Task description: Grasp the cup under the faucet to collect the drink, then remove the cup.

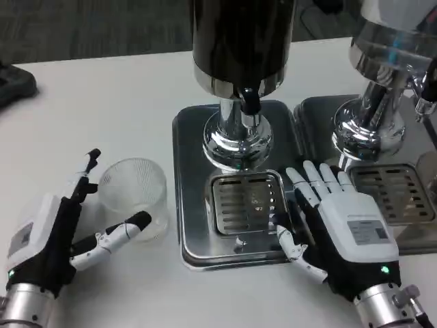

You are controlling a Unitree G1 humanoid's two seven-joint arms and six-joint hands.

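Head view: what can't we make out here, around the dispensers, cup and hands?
- Black drink dispenser: top cut off by the upper edge; fill level unknown.
- Second chrome dispenser: cropped by the top and right edges.
- Clear ribbed plastic cup: contents unreadable through the transparent wall; left hand fingers flank it, contact unclear.
- Steel drip tray: right hand covers its right part.
- Dark object: cropped by the left edge.
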